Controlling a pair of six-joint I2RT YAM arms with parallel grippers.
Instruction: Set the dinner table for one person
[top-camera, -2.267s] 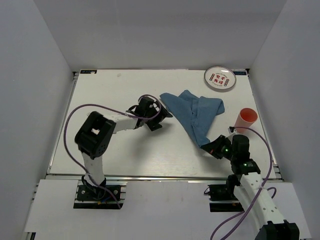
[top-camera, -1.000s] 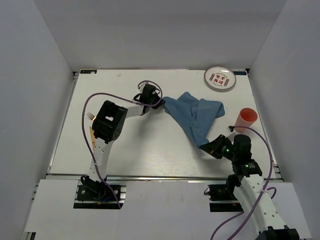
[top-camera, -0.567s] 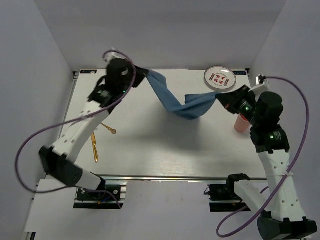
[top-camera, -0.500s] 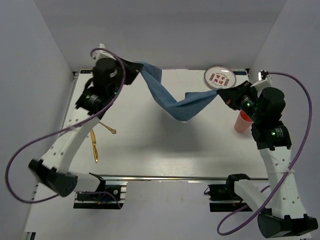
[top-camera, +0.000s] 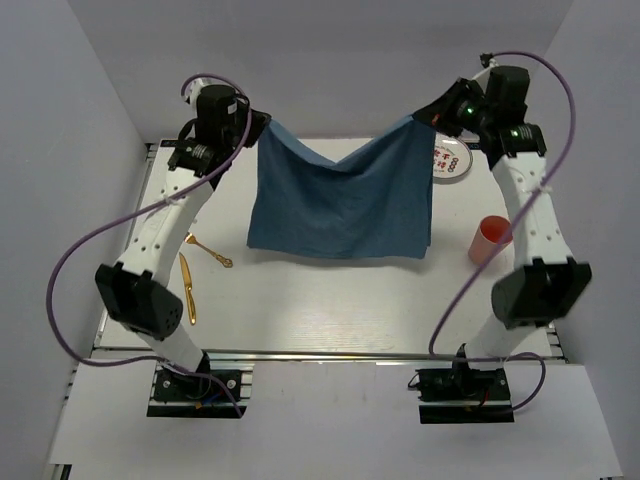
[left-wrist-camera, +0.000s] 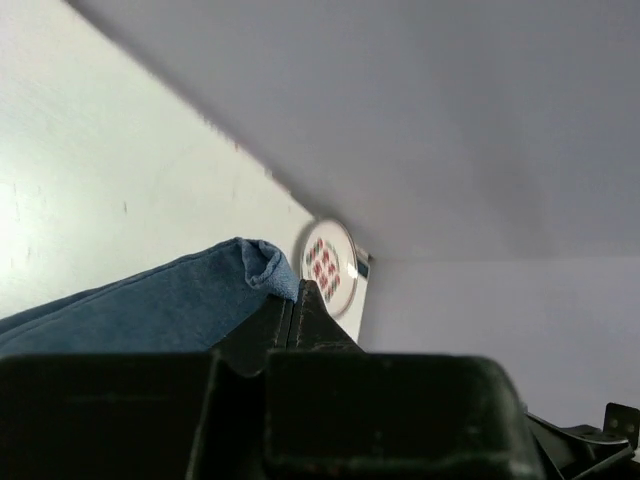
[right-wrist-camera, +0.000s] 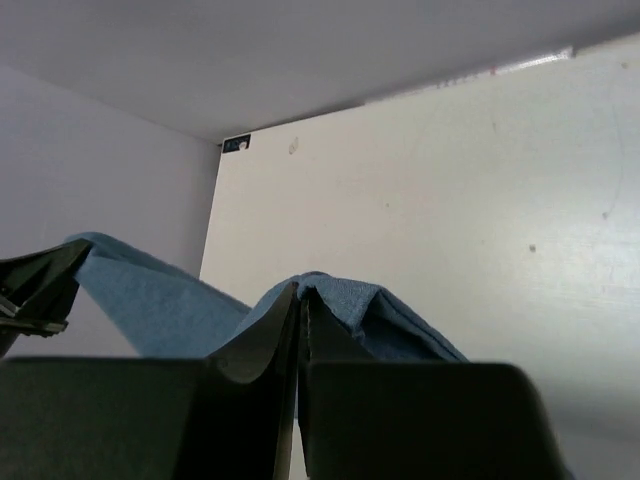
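I hold the cloth (top-camera: 340, 200) up like a curtain in the upper middle of the top view. The left gripper (top-camera: 262, 125) pinches its upper-left corner and the right gripper (top-camera: 420, 118) its upper-right, both with jaws pressed together on fabric. The top edge sags between them. The table (top-camera: 330, 310) fills the middle of the frame below; I can't tell if the hem touches it.

I judge this the cloth-laying step. Next, both arms need to move evenly toward the frame's top, keeping the cloth taut and clear of the plate (top-camera: 452, 160) at upper right, the cup (top-camera: 490, 238) at right and the cutlery (top-camera: 186, 290) at left.
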